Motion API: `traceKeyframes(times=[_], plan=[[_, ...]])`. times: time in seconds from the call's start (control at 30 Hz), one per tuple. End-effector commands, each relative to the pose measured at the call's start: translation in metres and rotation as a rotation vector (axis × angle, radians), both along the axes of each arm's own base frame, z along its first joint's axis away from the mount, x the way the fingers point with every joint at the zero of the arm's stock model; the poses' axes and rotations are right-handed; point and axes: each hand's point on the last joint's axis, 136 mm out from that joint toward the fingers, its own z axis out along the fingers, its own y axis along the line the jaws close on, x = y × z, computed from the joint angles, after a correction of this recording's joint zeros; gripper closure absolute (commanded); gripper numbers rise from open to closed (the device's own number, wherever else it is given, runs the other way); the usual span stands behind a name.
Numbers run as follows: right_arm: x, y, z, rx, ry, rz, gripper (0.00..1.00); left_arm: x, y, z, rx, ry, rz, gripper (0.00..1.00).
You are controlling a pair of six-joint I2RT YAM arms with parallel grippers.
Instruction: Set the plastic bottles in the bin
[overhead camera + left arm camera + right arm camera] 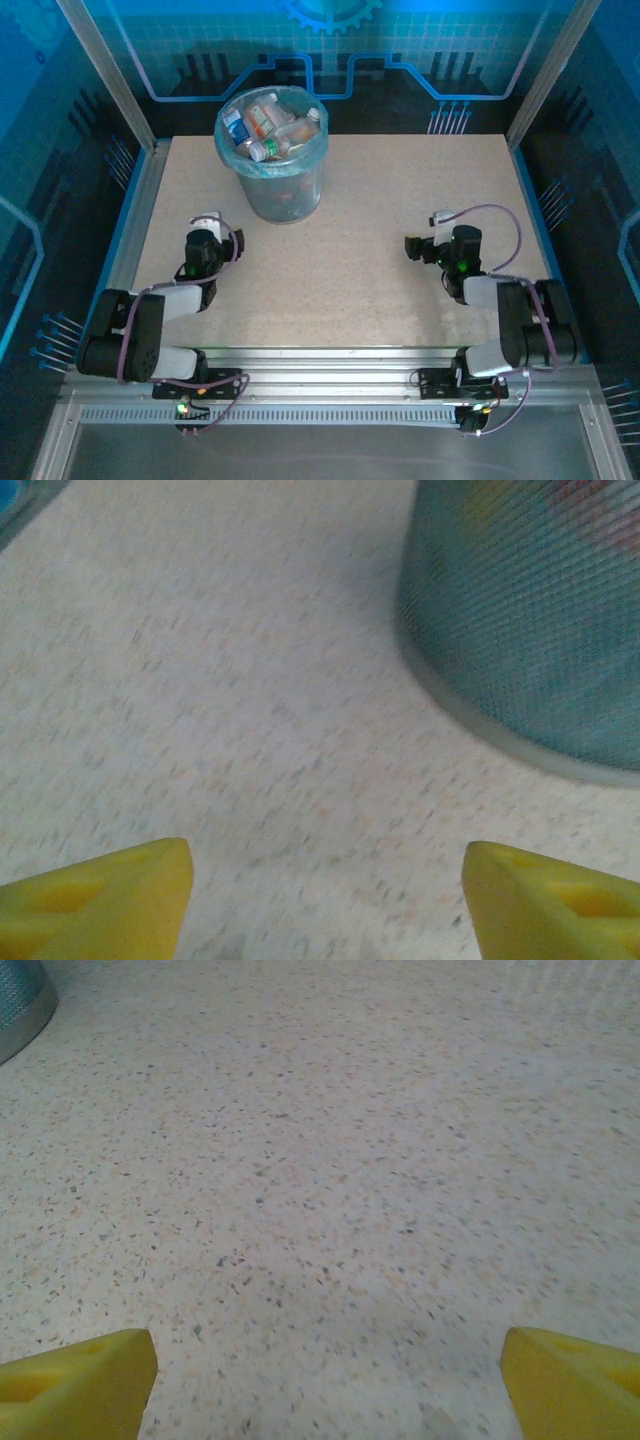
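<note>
We saw the left gripper [327, 880] and right gripper [328, 1375] spread and empty, and judged the plastic bottles [272, 125] heaped in the bin [290, 200] light, slick, crushable, best pinched mid-body.

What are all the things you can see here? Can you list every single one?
plastic bottles: several, too piled up to count, clear with coloured labels, inside the bin
bin: one, grey-blue with a light-blue bag, far side of the table, left of centre
table: one, speckled beige, under everything
left arm: one, black and grey, near edge
right arm: one, black and grey, near edge
left end effector: one, yellow fingers, open, holding nothing, close to the bin's base
right end effector: one, yellow fingers, open, holding nothing, above the table
</note>
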Motion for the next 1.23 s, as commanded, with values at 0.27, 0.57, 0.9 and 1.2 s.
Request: traceKeyframes(times=[0.27, 0.57, 0.9, 1.2], plan=[[0.026, -0.008, 0.024, -0.045, -0.109, -0.065, 0.00, 0.021, 0.022, 0.003, 0.003, -0.092, 0.068, 0.01], [0.025, -0.008, 0.024, -0.045, -0.106, -0.065, 0.00, 0.025, 0.014, 0.004, 0.030, -0.096, 0.034, 0.01], [0.026, -0.008, 0.024, -0.051, -0.107, -0.068, 0.00, 0.027, 0.006, 0.005, 0.037, -0.092, -0.006, 0.01], [0.025, -0.007, 0.024, -0.060, -0.108, -0.069, 0.00, 0.024, 0.005, 0.006, 0.072, -0.109, 0.014, 0.01]])
